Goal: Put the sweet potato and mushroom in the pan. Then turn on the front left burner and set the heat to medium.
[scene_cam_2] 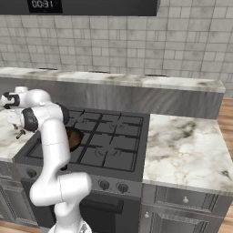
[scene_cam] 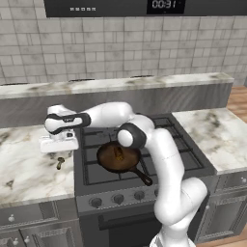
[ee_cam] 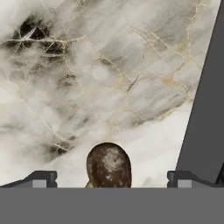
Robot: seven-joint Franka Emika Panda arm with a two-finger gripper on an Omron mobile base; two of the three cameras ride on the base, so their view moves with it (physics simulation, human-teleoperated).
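The pincer (ee_cam: 109,177) hangs spread wide over the mushroom (ee_cam: 109,165) on the marble counter (ee_cam: 109,78), just left of the stove. What looks like the sweet potato (scene_cam: 118,153) lies in the pan (scene_cam: 119,158). Best descend straight, centring the cap between the fingers before clenching.

Speckled brown mushroom (ee_cam: 109,165), grey-veined white marble counter (ee_cam: 109,78), dk pan (scene_cam: 119,157), orange-brown sweet potato (scene_cam: 118,153)
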